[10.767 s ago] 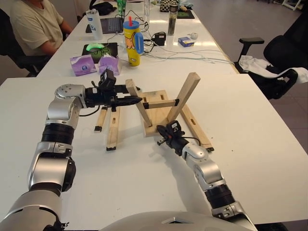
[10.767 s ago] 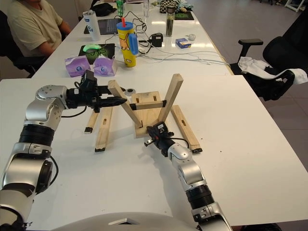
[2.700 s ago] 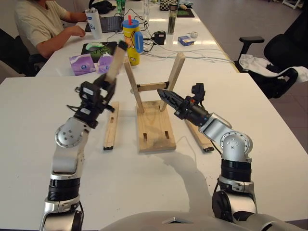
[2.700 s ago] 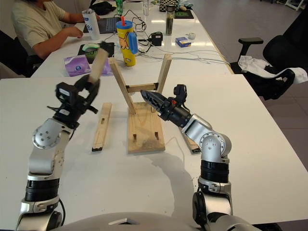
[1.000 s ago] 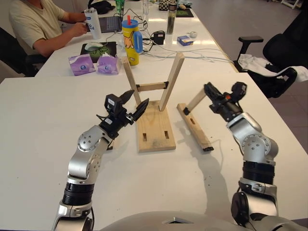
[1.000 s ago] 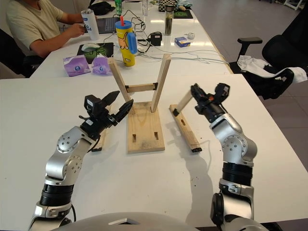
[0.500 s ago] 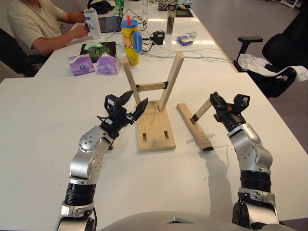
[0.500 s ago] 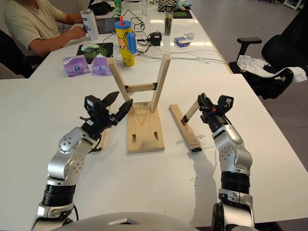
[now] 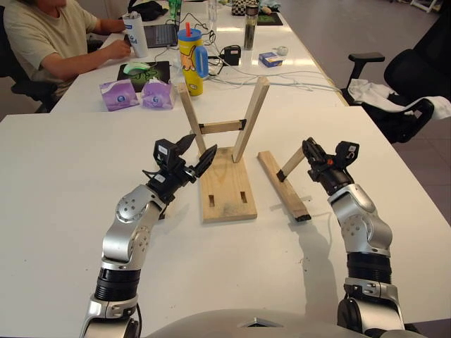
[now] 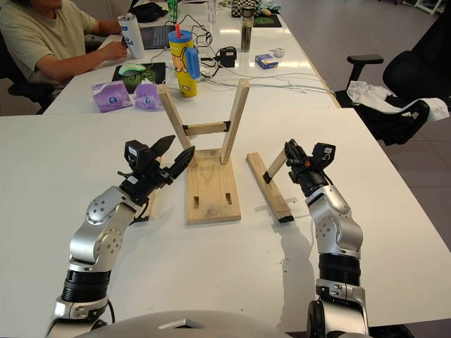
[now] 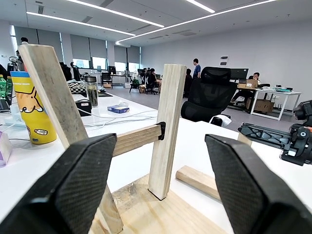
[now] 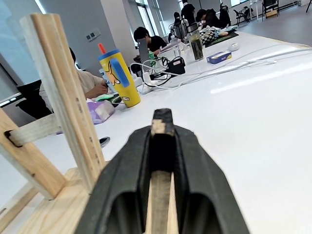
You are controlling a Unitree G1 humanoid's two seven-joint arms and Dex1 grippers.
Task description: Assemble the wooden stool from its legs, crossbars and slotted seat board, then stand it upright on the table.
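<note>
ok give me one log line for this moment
left gripper open beside seat board | right gripper shut on crossbar | two legs upright in board

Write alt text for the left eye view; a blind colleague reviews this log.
The right gripper is shut on a crossbar slanting up from a loose leg lying on the table. Beside it the seat board lies flat with two upright legs in it, and the open left gripper hovers at its left edge.

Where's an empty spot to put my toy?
Bare table in front of the seat board, between both arms, and left of the left gripper. Crowded around the upright legs, the crossbar in the right gripper, and by the yellow cup.
</note>
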